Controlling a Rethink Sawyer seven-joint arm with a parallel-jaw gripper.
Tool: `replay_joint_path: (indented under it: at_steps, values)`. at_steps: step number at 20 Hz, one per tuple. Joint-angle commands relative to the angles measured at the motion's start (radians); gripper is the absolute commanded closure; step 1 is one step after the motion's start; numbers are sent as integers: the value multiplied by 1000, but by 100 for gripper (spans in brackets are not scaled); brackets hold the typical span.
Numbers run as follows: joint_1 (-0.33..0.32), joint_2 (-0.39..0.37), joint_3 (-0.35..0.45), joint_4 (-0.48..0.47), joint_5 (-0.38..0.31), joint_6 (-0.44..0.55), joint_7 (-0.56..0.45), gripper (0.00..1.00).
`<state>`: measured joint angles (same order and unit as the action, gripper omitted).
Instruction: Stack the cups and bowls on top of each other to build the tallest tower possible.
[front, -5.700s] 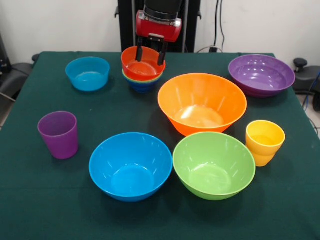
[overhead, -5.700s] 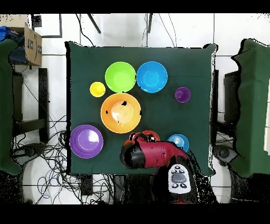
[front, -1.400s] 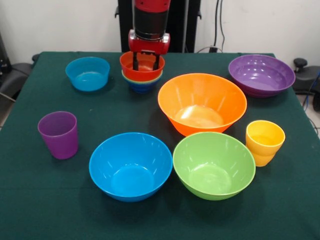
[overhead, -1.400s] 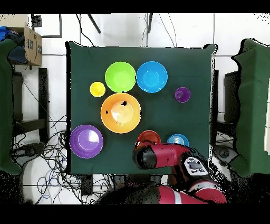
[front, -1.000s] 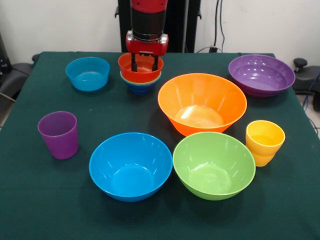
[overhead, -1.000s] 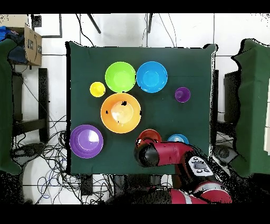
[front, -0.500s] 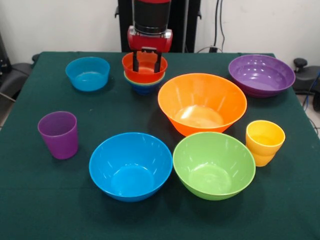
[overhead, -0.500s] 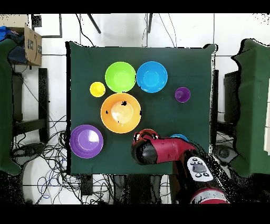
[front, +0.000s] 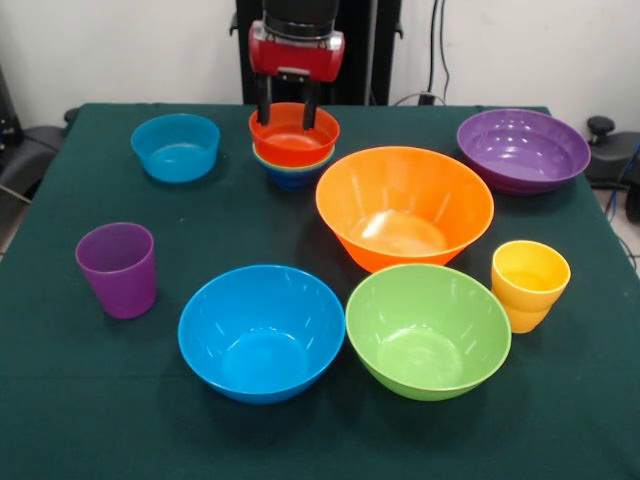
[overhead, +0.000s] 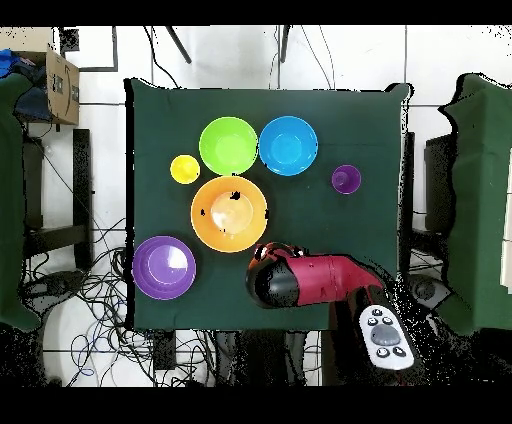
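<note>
The pincer (front: 287, 113) is seen above the back rim of the red-orange bowl (front: 294, 135), its two dark fingers (front: 263, 104) spread apart, nothing held between them; the tips are just at or above the rim, contact cannot be told. The red-orange bowl is nested on top of the tower (front: 291, 162), with a green rim and a dark blue bowl seen beneath it, near the counter's back edge, about the middle. In the overhead view the tower is mostly hidden under the red arm (overhead: 300, 280).

The small light blue bowl (front: 176, 147) is set apart from the tower, toward the counter's (front: 60, 400) back left corner as seen from the front. The large orange bowl (front: 404, 206) is placed near the counter's middle, just beside the tower. The wide purple bowl (front: 523, 149) is found at the back right corner. The large blue bowl (front: 262, 331) and large green bowl (front: 428, 330) are set side by side near the front edge, rims nearly touching. The purple cup (front: 118, 269) is upright near the left edge; the yellow cup (front: 529, 284) is upright near the right edge, just beside the green bowl.
</note>
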<state>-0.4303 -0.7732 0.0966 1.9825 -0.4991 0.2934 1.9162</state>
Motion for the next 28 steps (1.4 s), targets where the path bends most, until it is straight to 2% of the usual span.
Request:
replay_joint_path:
  at_steps: [1,4,11,14,21,28]
  values:
    - [-26,-109,133,63,49,182,-78,0]
    - [-38,-136,141,72,49,202,-89,0]
    - [-94,-146,173,36,10,241,-147,0]
    - [-115,-130,182,18,-11,243,-159,0]
    - [-147,-61,170,-6,-93,170,-143,0]
    - [-149,17,156,-46,-163,105,-97,0]
